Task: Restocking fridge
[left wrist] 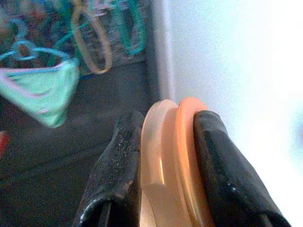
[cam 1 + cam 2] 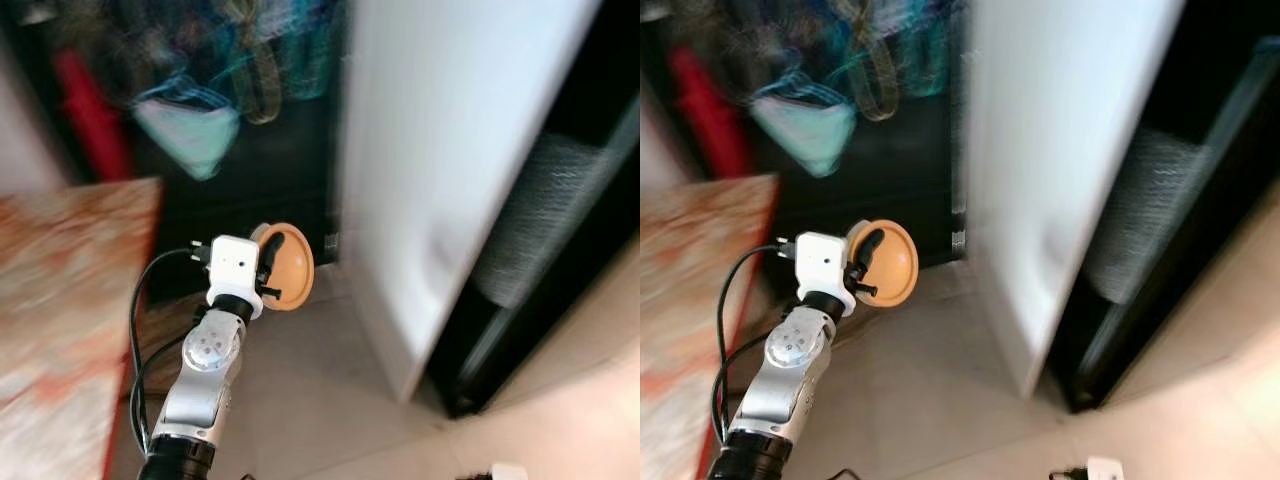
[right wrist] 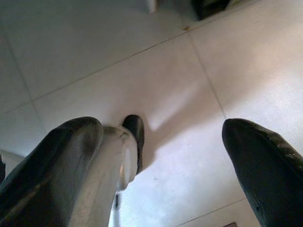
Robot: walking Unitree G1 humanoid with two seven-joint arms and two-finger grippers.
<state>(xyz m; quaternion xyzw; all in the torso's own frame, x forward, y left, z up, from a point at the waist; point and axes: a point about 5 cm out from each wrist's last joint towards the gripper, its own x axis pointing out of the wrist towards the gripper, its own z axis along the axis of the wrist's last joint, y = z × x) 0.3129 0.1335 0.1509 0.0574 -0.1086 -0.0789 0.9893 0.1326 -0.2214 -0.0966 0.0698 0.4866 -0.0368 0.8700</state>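
My left gripper (image 2: pixel 272 262) is held up in front of me, shut on the rim of an orange plate (image 2: pixel 292 266) that stands on edge. In the left wrist view the two black fingers (image 1: pixel 118 161) clamp what looks like two stacked orange plates (image 1: pixel 170 156). A white door (image 2: pixel 450 150) stands just right of the plate, with the dark outside of the fridge beyond it. My right gripper (image 3: pixel 163 142) hangs low over the tiled floor (image 3: pixel 189 85), open, with nothing between its fingers. The head views are blurred.
A table with a red patterned cloth (image 2: pixel 70 300) is at my left. Behind it a dark cabinet (image 2: pixel 240 190) carries clothes hangers and a green cloth, next to something red (image 2: pixel 90 110). Light floor tiles (image 2: pixel 330 400) lie in front of the fridge.
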